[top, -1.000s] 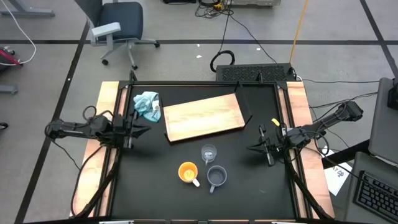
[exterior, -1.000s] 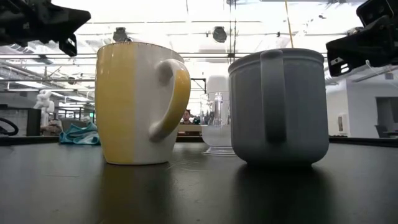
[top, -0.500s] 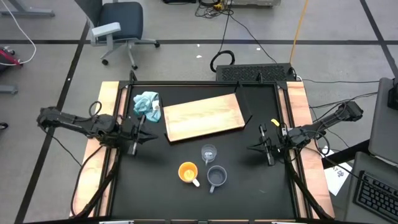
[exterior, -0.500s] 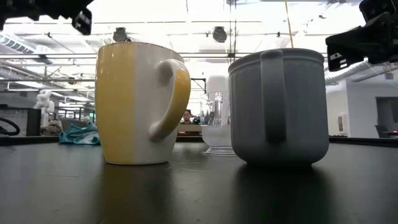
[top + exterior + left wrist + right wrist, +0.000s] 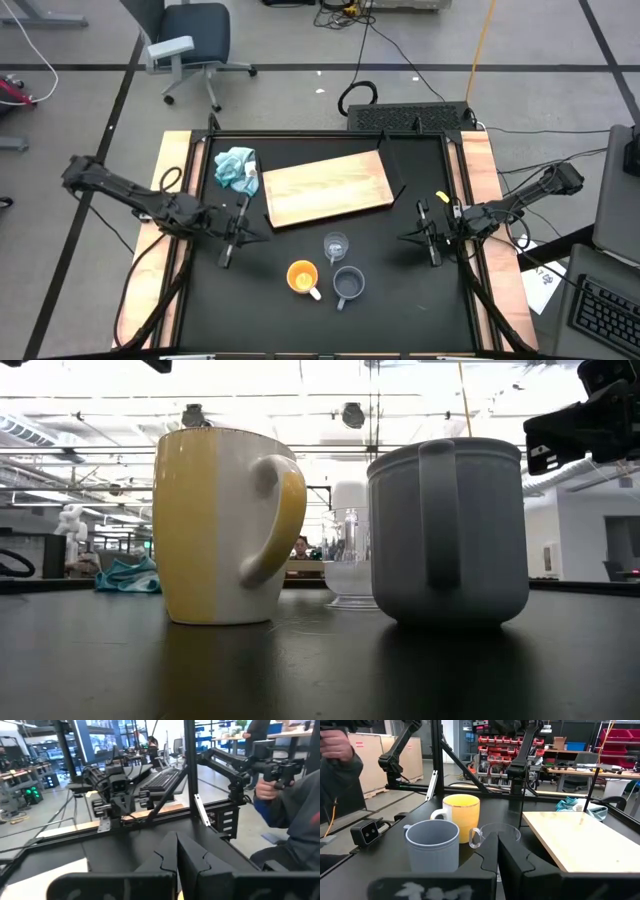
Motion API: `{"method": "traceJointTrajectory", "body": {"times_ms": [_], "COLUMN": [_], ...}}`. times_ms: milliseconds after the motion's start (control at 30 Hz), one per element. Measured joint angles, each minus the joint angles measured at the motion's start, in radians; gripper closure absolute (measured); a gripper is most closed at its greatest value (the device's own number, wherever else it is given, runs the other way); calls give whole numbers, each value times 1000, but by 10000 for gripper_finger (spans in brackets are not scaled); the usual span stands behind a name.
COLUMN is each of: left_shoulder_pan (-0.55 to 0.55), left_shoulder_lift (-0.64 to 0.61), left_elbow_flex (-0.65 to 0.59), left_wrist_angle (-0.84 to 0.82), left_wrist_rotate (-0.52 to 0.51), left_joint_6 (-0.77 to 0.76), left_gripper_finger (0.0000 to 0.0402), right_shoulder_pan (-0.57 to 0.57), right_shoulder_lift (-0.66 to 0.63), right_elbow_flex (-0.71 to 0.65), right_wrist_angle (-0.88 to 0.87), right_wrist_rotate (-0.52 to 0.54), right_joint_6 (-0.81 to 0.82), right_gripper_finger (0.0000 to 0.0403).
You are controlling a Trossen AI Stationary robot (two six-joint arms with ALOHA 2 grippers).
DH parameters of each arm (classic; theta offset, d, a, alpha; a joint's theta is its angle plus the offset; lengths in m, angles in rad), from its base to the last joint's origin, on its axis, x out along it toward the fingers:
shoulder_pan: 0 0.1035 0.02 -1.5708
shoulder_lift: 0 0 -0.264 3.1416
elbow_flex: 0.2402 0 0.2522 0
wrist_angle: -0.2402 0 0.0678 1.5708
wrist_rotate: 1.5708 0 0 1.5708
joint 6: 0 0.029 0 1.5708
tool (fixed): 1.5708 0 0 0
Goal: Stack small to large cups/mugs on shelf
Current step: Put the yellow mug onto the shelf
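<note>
- My left gripper (image 5: 258,238): fingers clenched together, nothing held, hovering above the black tabletop (image 5: 400,300) just left of the cups.
- My right gripper (image 5: 403,237): clenched too, empty, at the table's right side.
- Orange mug (image 5: 302,277), grey-blue mug (image 5: 347,284) and clear glass cup (image 5: 335,245) clustered on the near tabletop.
- Wooden shelf board (image 5: 327,187) bare, further back; blue cloth (image 5: 237,167) left of it.
</note>
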Motion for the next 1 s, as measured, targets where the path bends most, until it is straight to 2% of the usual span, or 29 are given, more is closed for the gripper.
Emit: {"method": "traceJointTrajectory", "body": {"times_ms": [300,533,667,833,1000], "left_shoulder_pan": [-46,-99,-127,-147,-145], "left_shoulder_lift": [185,291,327,382,460], "left_elbow_flex": [87,206,300,457,604], "left_wrist_angle": [107,87,-58,-358,-553], "left_wrist_rotate": [-72,-197,-248,-368,-407], "left_joint_6": [-28,-61,-91,-191,-321], "left_gripper_finger": [401,401,401,401,401], "right_shoulder_pan": [0,0,0,0,0], "right_shoulder_lift": [0,0,0,0,0], "right_elbow_flex": [0,0,0,0,0], "right_wrist_angle": [0,0,0,0,-6], "right_wrist_rotate": [0,0,0,0,0], "right_joint_6": [-6,-1,0,-3,-9], "right_gripper_finger": [403,403,403,403,403]}}
